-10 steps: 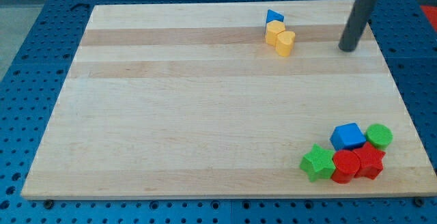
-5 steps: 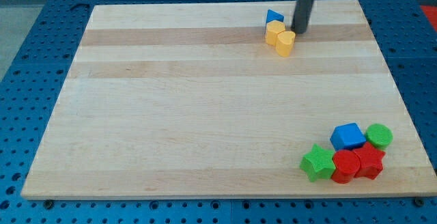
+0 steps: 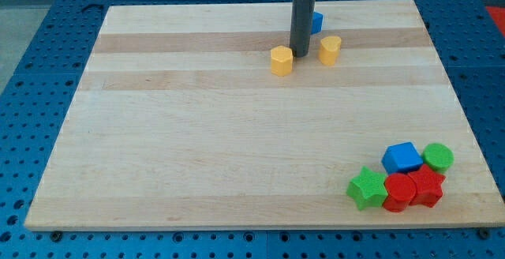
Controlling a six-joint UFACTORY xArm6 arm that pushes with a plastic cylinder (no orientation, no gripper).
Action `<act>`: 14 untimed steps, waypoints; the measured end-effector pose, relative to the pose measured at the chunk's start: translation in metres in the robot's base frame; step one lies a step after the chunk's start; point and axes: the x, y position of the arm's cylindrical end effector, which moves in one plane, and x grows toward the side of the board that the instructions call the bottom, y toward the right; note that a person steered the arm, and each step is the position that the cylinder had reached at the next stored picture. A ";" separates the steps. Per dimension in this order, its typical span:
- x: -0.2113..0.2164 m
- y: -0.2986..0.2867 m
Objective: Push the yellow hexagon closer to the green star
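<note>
The yellow hexagon [image 3: 281, 60] lies near the board's top middle. My tip [image 3: 301, 54] stands just to its right, touching or almost touching it, between it and a yellow heart-shaped block [image 3: 330, 50]. A blue block [image 3: 316, 23] is partly hidden behind the rod. The green star [image 3: 367, 188] lies far off at the bottom right, at the left end of a cluster.
Beside the green star sit two red blocks [image 3: 400, 193] [image 3: 428, 185], a blue block [image 3: 402, 158] and a green round block [image 3: 437, 157]. The wooden board [image 3: 197, 133] rests on a blue perforated table [image 3: 31, 61].
My tip has moved left from the right side of the yellow pair into the space between them. The yellow hexagon has been pushed left and down, apart from the yellow heart.
</note>
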 end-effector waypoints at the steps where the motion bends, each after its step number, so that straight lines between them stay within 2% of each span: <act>1: -0.010 -0.021; 3: 0.058 -0.038; 6: 0.056 -0.026; 8: 0.125 -0.018; 11: 0.110 -0.038; 12: 0.140 -0.037; 13: 0.182 -0.016; 14: 0.206 0.001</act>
